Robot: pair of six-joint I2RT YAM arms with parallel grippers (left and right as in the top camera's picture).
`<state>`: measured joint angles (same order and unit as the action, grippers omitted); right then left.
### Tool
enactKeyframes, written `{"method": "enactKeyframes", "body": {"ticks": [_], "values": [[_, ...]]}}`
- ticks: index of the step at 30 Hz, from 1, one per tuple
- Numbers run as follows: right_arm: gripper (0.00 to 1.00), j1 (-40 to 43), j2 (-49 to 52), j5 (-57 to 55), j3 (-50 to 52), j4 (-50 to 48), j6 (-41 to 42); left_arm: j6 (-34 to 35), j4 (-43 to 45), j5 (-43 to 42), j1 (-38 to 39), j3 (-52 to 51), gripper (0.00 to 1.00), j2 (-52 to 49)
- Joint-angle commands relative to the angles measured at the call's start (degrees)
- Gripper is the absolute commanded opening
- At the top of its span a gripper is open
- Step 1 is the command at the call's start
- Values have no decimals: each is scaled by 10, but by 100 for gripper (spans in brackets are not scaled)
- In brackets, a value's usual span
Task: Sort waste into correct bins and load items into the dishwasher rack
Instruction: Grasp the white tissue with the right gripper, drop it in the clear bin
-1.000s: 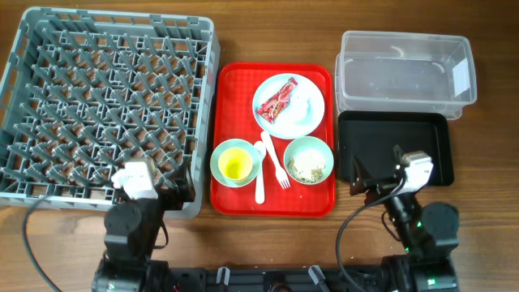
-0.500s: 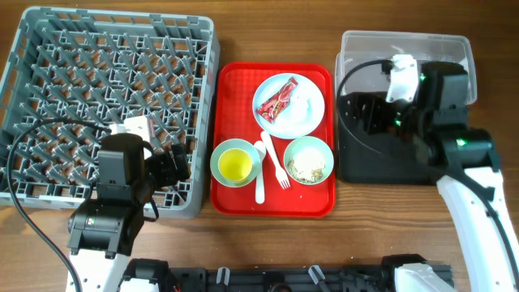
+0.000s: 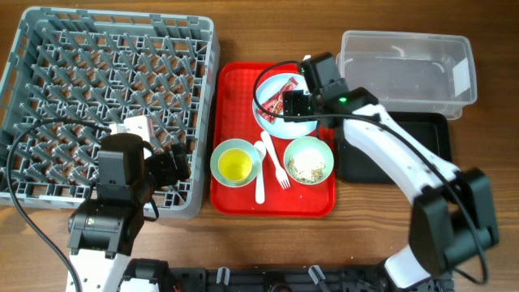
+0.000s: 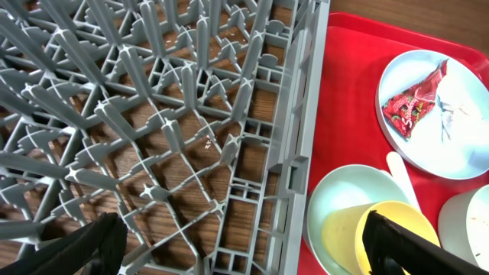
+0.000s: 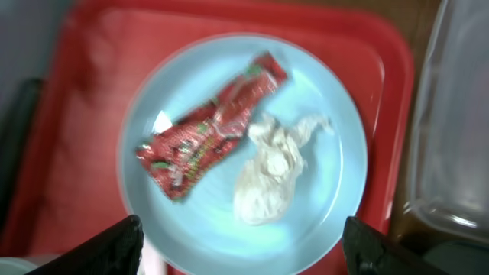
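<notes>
My right gripper [image 5: 241, 225] has swung away from above the black tray [image 3: 434, 146] and now hangs over the plate [image 5: 206, 229] on the red serving tray [image 5: 84, 84]. Its fingers are spread wide with nothing between them. The snack wrapper [image 5: 210, 137] and napkin [image 5: 271, 168] lie touching on that plate, not yet gripped. My left gripper [image 4: 241, 229] has kept its station over the dishwasher rack [image 4: 153, 114] edge, fingers likewise apart and empty, so I judge waste pickup is the step now starting.
</notes>
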<state>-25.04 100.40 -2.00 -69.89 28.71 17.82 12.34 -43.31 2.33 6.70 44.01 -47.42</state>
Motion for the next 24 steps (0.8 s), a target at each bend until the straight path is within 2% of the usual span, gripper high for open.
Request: {"method": "enactKeyframes", "body": {"ticks": [1, 3, 4, 8, 9, 10, 13, 14, 16, 19, 20, 21, 23, 24], "values": [[80, -2, 63, -1, -5, -26, 58, 5, 2, 5, 2, 12, 100, 2], [77, -2, 99, -1, -4, -36, 81, 5, 2, 5, 2, 12, 100, 2], [72, -2, 113, -1, -4, -47, 81, 5, 2, 5, 2, 12, 100, 2], [32, -2, 113, -1, -5, -49, 90, 5, 0, 5, 2, 12, 100, 2], [21, -1, 98, -2, -6, -49, 91, 5, 0, 5, 2, 12, 100, 2], [16, 1, 73, -15, -8, -48, 91, 5, 0, 5, 2, 12, 100, 2], [9, 22, -53, -88, -13, -45, 81, 5, 0, 5, 2, 12, 100, 2], [9, 46, -99, -118, -13, -44, 78, 5, 0, 5, 2, 12, 100, 2], [14, 83, -129, -142, -13, -40, 78, 5, 0, 5, 2, 12, 100, 2], [15, 163, -117, -143, -12, -21, 84, 5, -1, 5, 2, 12, 100, 2], [20, 186, -105, -143, -12, -22, 94, 5, 0, 5, 2, 12, 100, 2], [31, 208, -92, -137, -12, -30, 93, 5, 0, 5, 2, 12, 100, 2], [69, 230, -75, -104, -12, -43, 91, 5, -1, 5, 2, 12, 100, 2], [77, 233, -74, -85, -13, -44, 91, 5, -1, 5, 2, 12, 100, 2]]}}
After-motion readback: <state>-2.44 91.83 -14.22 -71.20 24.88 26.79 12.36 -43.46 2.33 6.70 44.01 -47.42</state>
